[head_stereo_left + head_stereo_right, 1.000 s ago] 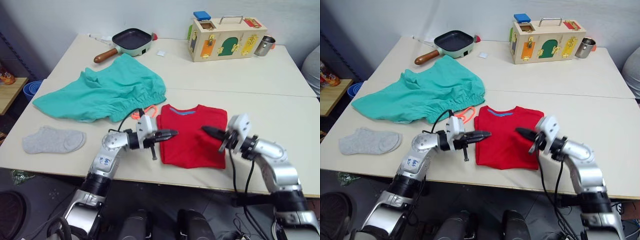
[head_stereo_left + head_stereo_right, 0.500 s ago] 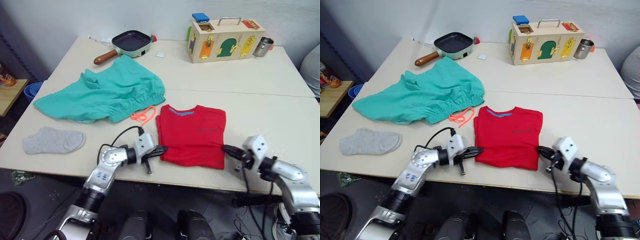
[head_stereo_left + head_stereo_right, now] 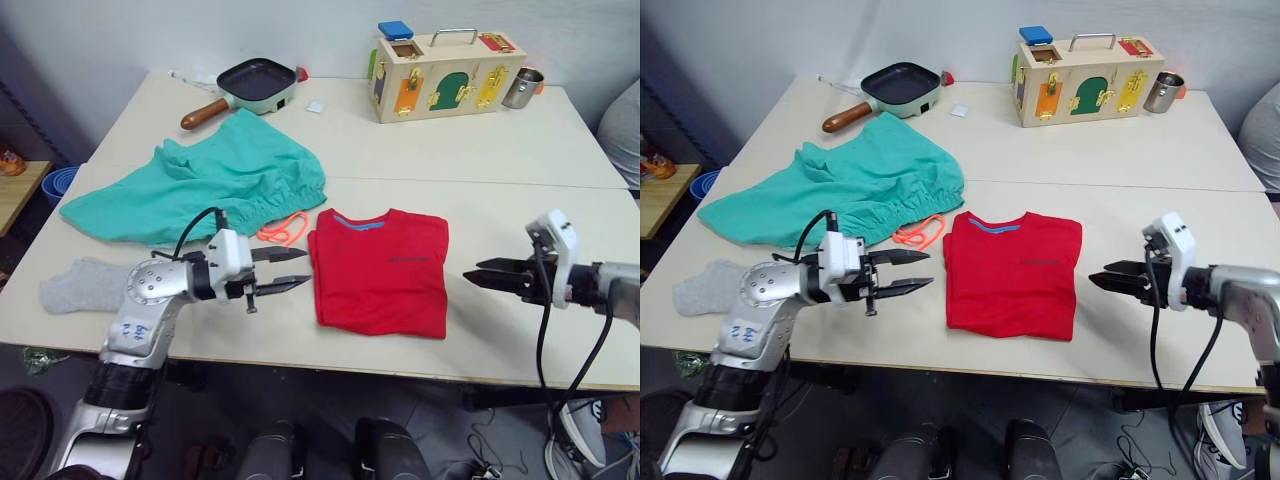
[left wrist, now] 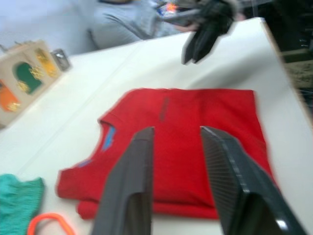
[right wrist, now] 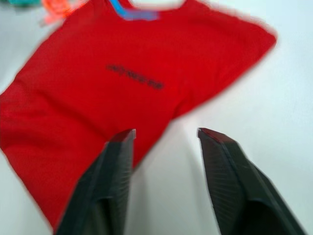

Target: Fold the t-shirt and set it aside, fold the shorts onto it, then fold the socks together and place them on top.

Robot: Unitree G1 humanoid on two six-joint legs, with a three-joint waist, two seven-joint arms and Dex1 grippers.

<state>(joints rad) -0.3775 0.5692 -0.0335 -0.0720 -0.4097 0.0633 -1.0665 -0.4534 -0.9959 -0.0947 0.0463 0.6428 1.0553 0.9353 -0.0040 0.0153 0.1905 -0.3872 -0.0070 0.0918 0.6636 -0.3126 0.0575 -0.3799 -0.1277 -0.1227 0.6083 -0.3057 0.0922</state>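
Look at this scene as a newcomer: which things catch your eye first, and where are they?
The folded red t-shirt lies at the table's near edge, between the open left gripper and open right gripper. Behind it to the left sprawl the teal shorts, and a colourful wooden box stands at the far side.

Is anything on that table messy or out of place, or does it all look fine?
Mostly tidy. The t-shirt lies neatly folded, but the shorts sit in a crumpled heap with the orange drawstring trailing out, and the socks lie unfolded near the table's left edge.

Pan [image 3: 262,78], wooden box [image 3: 447,73] (steel cup [image 3: 522,88])
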